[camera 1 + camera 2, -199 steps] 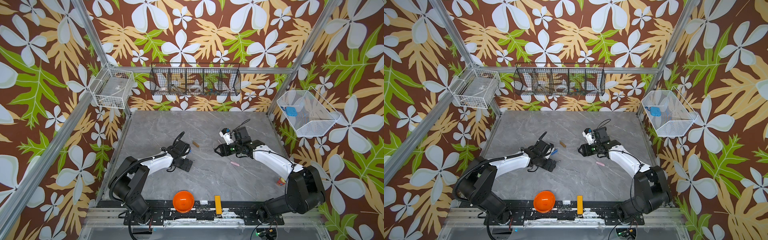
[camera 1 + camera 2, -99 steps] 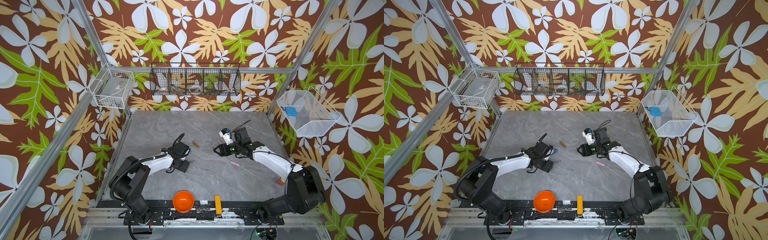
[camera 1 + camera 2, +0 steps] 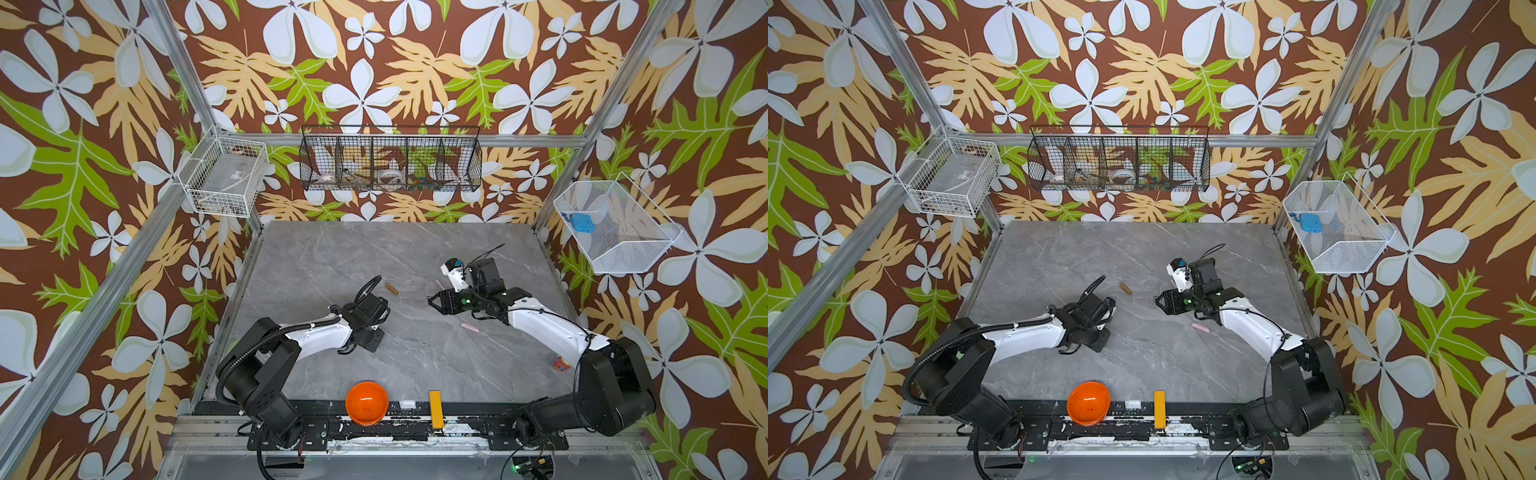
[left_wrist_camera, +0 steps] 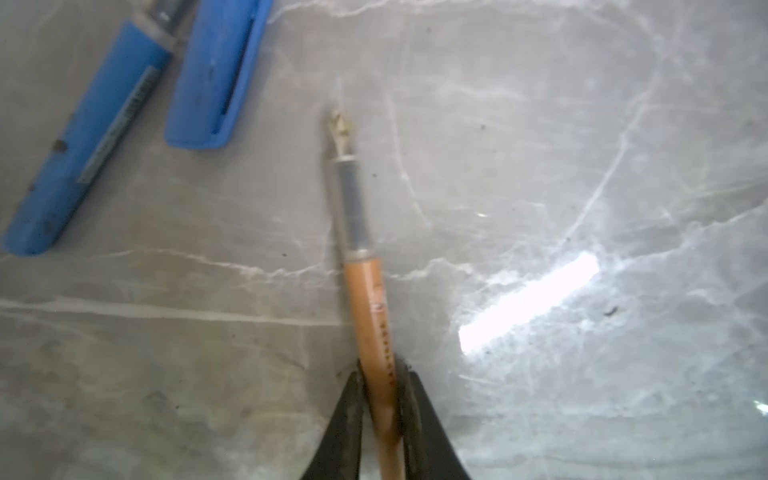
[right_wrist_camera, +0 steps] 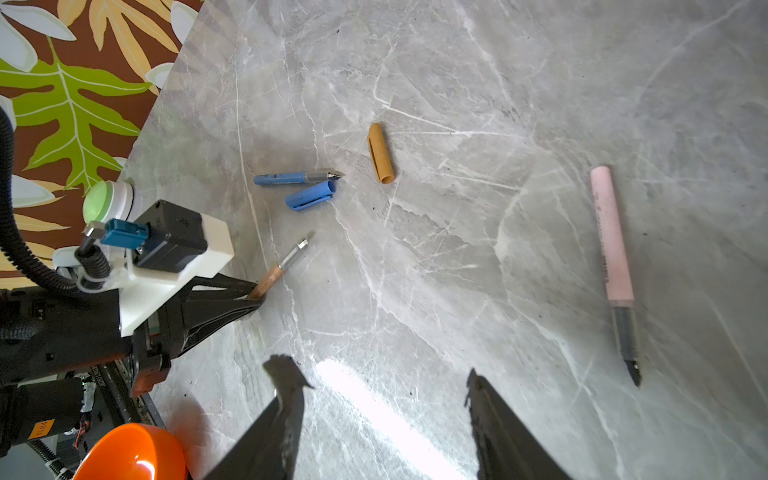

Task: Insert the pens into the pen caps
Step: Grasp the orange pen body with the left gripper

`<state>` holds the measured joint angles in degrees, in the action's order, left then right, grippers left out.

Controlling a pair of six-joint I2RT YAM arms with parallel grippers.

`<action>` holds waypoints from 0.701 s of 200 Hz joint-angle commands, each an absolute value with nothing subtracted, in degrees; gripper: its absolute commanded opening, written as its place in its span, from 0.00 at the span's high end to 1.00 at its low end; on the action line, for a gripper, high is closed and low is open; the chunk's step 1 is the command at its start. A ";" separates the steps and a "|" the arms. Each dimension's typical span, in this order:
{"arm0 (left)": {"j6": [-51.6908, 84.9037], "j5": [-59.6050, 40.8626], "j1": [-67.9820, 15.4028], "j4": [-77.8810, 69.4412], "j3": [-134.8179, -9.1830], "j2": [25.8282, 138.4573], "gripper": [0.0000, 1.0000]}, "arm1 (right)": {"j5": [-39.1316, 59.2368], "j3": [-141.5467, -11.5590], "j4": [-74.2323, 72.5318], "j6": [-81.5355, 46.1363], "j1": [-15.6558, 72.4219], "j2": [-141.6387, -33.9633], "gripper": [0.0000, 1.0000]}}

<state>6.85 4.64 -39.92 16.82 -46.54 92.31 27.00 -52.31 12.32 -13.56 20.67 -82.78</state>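
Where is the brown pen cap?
In both top views the brown cap lies on the grey table near the middle. The right wrist view shows it close to the tip of the blue pen, not touching.

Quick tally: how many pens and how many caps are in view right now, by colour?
Pens: 3 (blue pen, brown pen, pink pen)
Caps: 3 (blue cap, brown cap, pink cap)
Total: 6. No green pen or cap shows.
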 commanded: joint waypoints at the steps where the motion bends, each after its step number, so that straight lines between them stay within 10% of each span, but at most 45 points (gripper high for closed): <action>1: 7.52 3.47 -40.13 18.86 -46.56 93.08 0.89 | 26.72 -51.65 10.30 -15.35 20.70 -82.18 0.38; 140: 15.31 -12.13 -40.14 0.93 -51.15 90.12 1.00 | 30.41 -41.25 -12.14 -39.18 27.73 -82.66 0.38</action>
